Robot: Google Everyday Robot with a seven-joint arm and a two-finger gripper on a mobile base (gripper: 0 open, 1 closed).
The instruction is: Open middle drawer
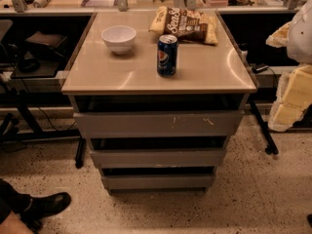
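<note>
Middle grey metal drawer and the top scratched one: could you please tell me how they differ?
The middle grey metal drawer has a plain, unmarked face; the top grey drawer shows pale scratch marks. The middle drawer's face looks narrower and shallower than the top drawer's. Both are flat, grey and handleless. The gripper is at the right edge, touching neither.

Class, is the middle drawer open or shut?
Shut: the middle drawer lines up with the top drawer and bottom drawer, with no tray showing. The gripper is in view at the right edge.
</note>
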